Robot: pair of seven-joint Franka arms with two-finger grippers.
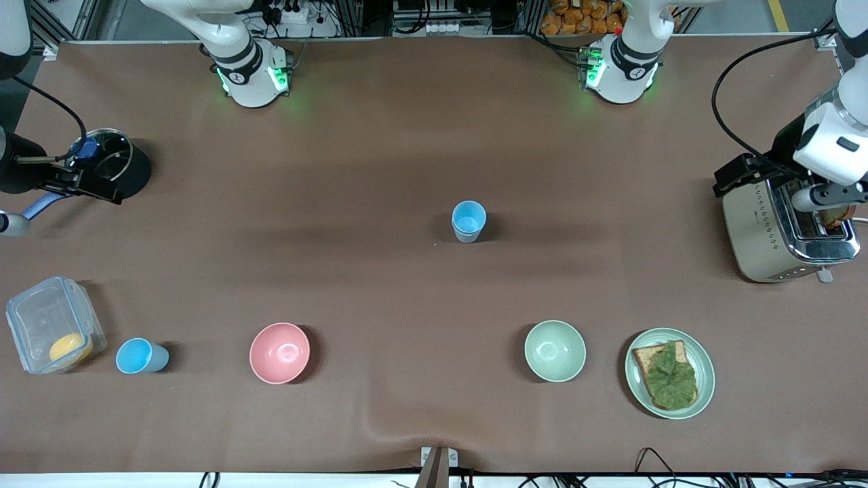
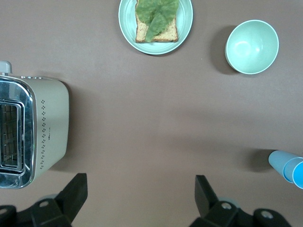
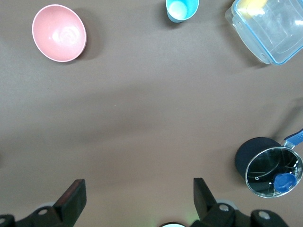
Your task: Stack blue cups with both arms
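One blue cup point(image 1: 468, 221) stands upright at the table's middle; a ring round its wall suggests a second cup nested in it. It shows at the edge of the left wrist view point(image 2: 285, 166). Another blue cup point(image 1: 141, 356) stands near the front camera at the right arm's end, beside a plastic box. It also shows in the right wrist view point(image 3: 181, 8), with a white bit inside. My left gripper point(image 2: 140, 189) is open and empty, high beside the toaster. My right gripper point(image 3: 139, 191) is open and empty, high beside the pot. Both are well away from the cups.
A pink bowl point(image 1: 279, 352) and a pale green bowl point(image 1: 555, 350) stand near the front camera. A plate point(image 1: 702, 379) holds toast with lettuce. A toaster point(image 1: 766, 230) is at the left arm's end. A lidded pot point(image 1: 112, 163) and a clear box point(image 1: 51, 325) are at the right arm's end.
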